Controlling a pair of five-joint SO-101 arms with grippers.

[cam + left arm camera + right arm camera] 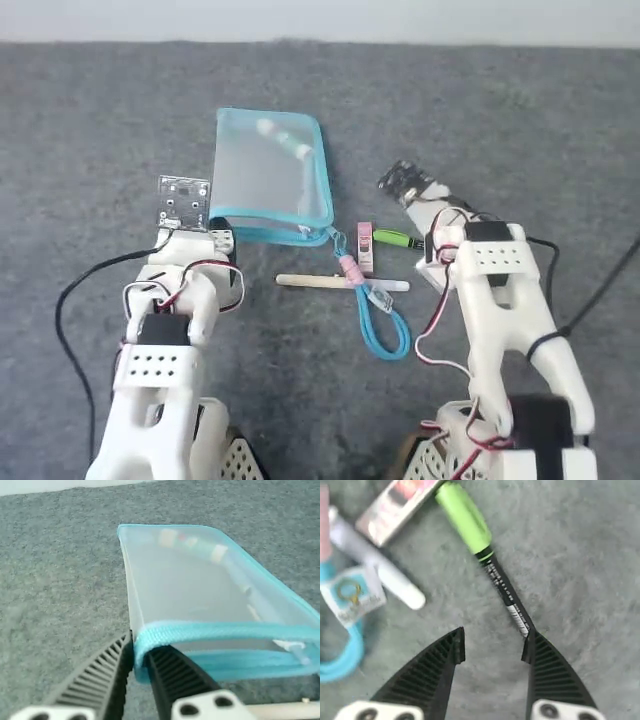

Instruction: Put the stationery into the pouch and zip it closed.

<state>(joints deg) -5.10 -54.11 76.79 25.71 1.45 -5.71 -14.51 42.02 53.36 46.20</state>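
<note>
Pouch [268, 175] first: where does it lie, and what holds it?

We find it left of centre, mouth toward the near side. The left gripper [139, 652] is clamped on its near-left zip corner, in our judgement to steady the mouth for loading.

And to the right?

A white pen [310, 283], pink clip [365, 246] and blue cord [385, 330] lie loose near the pouch. Farther right, the right gripper [492, 642] hangs with jaws apart over the green-capped pen [467, 520]; we judge a pickup pending.

White arms [160, 375], black ribbed fingers [100, 677], black cables [68, 300]
</note>
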